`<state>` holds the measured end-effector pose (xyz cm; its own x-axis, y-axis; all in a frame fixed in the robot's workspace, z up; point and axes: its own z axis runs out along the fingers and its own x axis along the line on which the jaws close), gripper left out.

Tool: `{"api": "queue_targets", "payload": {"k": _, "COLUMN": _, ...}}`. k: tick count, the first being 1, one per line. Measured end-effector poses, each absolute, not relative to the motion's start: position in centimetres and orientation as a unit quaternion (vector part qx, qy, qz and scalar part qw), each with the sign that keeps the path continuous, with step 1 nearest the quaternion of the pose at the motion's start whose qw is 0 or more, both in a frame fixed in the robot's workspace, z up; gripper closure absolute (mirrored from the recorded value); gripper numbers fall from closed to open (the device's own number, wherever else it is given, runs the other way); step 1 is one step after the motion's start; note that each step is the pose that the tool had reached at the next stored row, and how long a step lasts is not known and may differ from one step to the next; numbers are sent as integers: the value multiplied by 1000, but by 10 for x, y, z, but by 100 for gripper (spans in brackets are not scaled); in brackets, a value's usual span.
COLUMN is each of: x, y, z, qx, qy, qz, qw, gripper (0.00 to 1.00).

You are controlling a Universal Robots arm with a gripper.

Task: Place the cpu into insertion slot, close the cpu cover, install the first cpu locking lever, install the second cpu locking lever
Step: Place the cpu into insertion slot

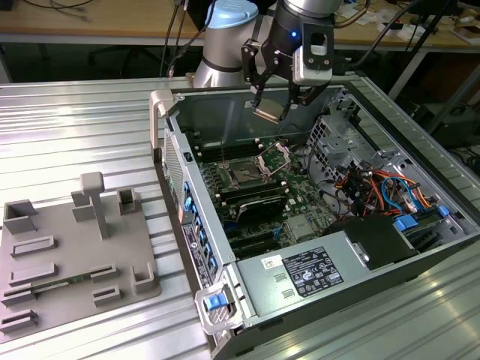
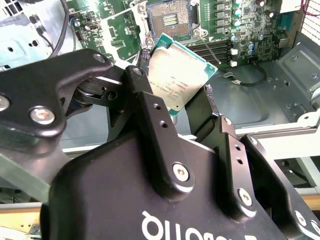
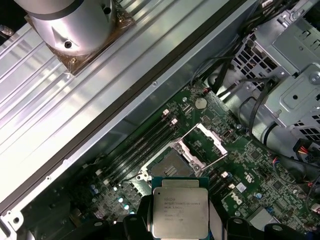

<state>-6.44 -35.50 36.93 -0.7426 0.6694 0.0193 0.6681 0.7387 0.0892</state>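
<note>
Now claw (image 1: 270, 109) pinches cpu (image 3: 180, 212) by two edges, held well above the board (image 3: 260, 162); slot (image 3: 172, 165) open, cover (image 3: 210, 142) tipped up. Imo: square it w/ slot, keep level, lower slow, no force.

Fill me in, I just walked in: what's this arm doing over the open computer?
The arm's claw grips a small flat square chip with a silver-grey metal top above the open computer case. Inside, the small square dark socket sits empty, its thin silver metal frame cover flipped open.
</note>
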Motion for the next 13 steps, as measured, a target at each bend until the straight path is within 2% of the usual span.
{"api": "queue_targets", "payload": {"k": 13, "x": -66, "y": -355, "z": 369, "qx": 377, "qy": 925, "qz": 45, "qw": 8, "gripper": 45}}
